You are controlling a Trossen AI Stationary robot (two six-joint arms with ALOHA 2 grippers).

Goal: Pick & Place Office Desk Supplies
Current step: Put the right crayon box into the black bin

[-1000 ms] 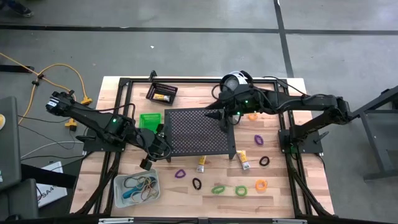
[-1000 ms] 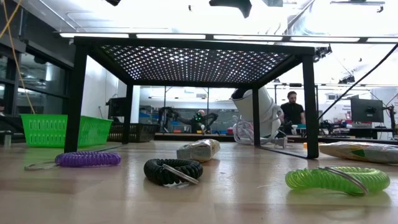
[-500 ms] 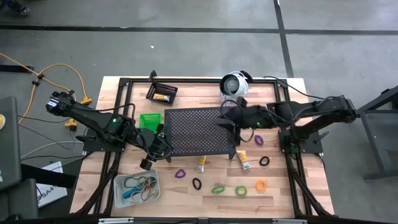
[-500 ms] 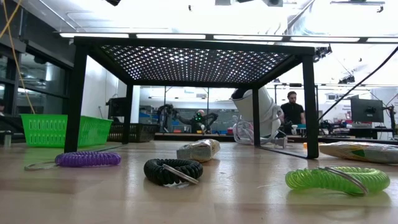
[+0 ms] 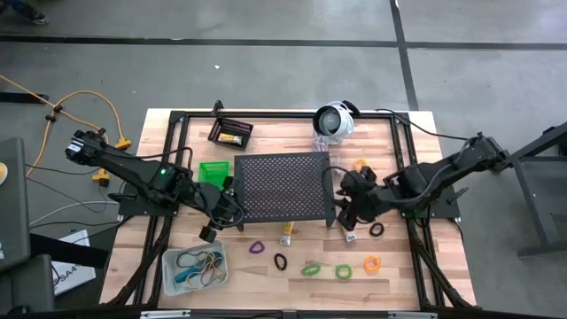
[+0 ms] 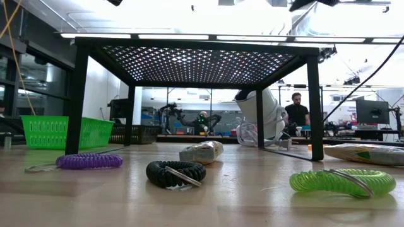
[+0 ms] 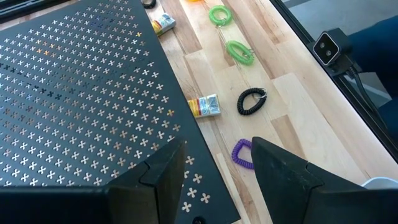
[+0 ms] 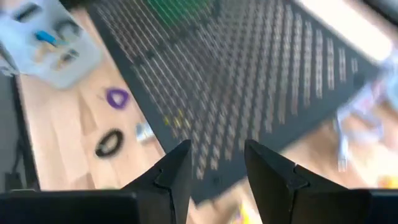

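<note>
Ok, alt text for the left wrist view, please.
The left gripper, fingers open and empty, hovers over the edge of the black perforated stand. Beyond lie a purple loop, black loop, yellow tube and green loops.

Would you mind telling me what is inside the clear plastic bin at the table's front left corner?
The clear plastic bin holds a tangle of rubber bands and loops, tan and dark ones, around a solid blue object. Anything underneath that pile is covered.

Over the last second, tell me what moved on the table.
The right pincer swung from over the black stand's far right part toward the near yellow tube, carrying nothing. The left pincer, the loops and the bins stayed put.
</note>
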